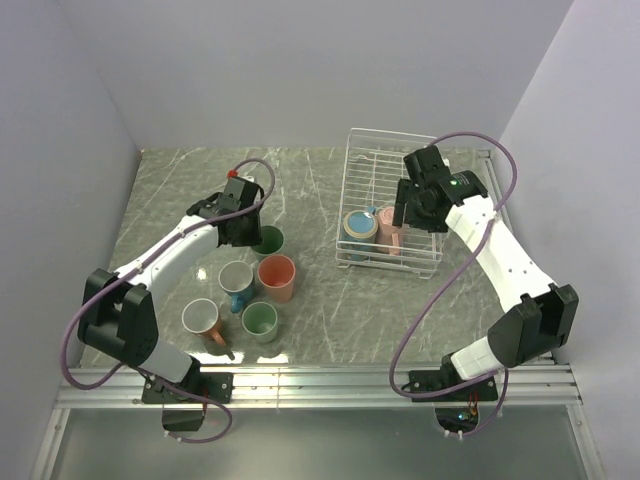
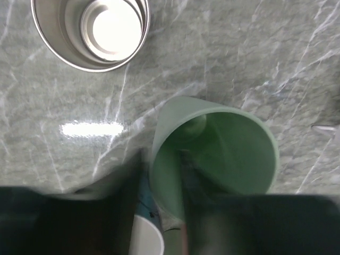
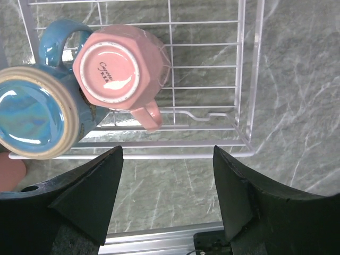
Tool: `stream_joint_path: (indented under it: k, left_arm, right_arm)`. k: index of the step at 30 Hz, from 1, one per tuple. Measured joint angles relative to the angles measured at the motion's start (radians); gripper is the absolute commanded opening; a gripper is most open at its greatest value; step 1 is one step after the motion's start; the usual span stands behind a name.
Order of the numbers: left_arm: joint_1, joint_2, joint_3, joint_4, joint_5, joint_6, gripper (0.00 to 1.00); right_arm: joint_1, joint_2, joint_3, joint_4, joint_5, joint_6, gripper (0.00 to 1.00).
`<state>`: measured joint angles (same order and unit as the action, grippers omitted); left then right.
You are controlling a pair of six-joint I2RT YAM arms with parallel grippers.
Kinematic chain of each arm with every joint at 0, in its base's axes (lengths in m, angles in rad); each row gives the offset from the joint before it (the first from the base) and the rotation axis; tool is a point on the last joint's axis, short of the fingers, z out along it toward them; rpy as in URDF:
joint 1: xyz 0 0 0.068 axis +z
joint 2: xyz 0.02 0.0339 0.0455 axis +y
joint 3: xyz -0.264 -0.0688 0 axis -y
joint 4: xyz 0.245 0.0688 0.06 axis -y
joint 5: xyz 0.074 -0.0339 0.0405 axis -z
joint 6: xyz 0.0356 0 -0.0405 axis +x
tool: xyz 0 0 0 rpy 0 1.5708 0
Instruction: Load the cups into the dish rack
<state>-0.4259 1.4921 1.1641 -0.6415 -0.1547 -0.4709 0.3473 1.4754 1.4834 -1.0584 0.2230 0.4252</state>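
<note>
My left gripper (image 1: 250, 232) is closing on the wall of a dark green cup (image 1: 268, 240). In the left wrist view one finger (image 2: 127, 202) is outside the green cup (image 2: 223, 143) and the other is inside; the cup looks tilted. A metallic cup (image 2: 90, 29) stands beyond it. The white wire dish rack (image 1: 395, 150) holds a blue cup (image 1: 360, 228) and a pink cup (image 1: 390, 233), both upside down. My right gripper (image 1: 405, 218) is open and empty above the rack's near edge (image 3: 159, 154), just short of the pink cup (image 3: 119, 66) and blue cup (image 3: 32, 111).
On the table near the left arm stand a salmon cup (image 1: 277, 277), a grey cup with a blue handle (image 1: 236, 278), a light green cup (image 1: 260, 320) and a pale cup with a brown handle (image 1: 203, 320). Walls close in left, back and right.
</note>
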Motion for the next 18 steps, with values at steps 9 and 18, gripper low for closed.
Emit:
stream_joint_path:
  k: [9,18]
  left_arm:
    - [0.000,0.011,0.029,-0.032,0.007,-0.016,0.00]
    - [0.017,0.003,0.395,-0.031,0.111,0.014,0.00]
  right_arm:
    - [0.006,-0.027,0.002,-0.026,0.029,0.000,0.76]
    - [0.013,-0.051,0.278,0.008,-0.164,-0.014,0.90]
